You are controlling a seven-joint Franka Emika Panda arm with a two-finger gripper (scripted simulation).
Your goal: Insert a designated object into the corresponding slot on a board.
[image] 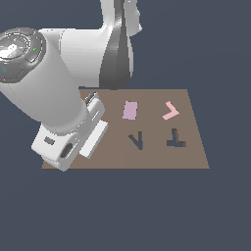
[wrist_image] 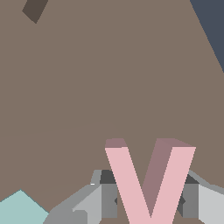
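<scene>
one pink v-shaped piece (wrist_image: 148, 183) sits between the gripper (wrist_image: 148, 202) fingers in the wrist view, a finger (wrist_image: 107, 197) on either side of its arms, apparently clamped on it. contact at the pads isn't fully visible, so the grasp is a judgement. in the exterior view the gripper hides the piece; they are over the board (image: 196, 147) near its edge on the exterior view's left.

the v-shaped slot (image: 137, 140) is dark and empty, mid-board, with the t-shaped cut-out (image: 175, 139) beside it on the exterior view's right. a paler pink chevron (image: 170, 111) and a mauve rectangle (image: 130, 110) lie further back. a pale teal piece (wrist_image: 19, 208) shows at the wrist view's corner.

step in hand looks like carry to slot. to do it well: keep the piece clear of the board surface while moving toward the exterior view's right, stop above the v slot rather than the t, rotate the wrist until the piece's apex matches the slot's, then lower straight. thin arms and a narrow angle mean small yaw error probably jams it on the rim. release only once it sits flush.
</scene>
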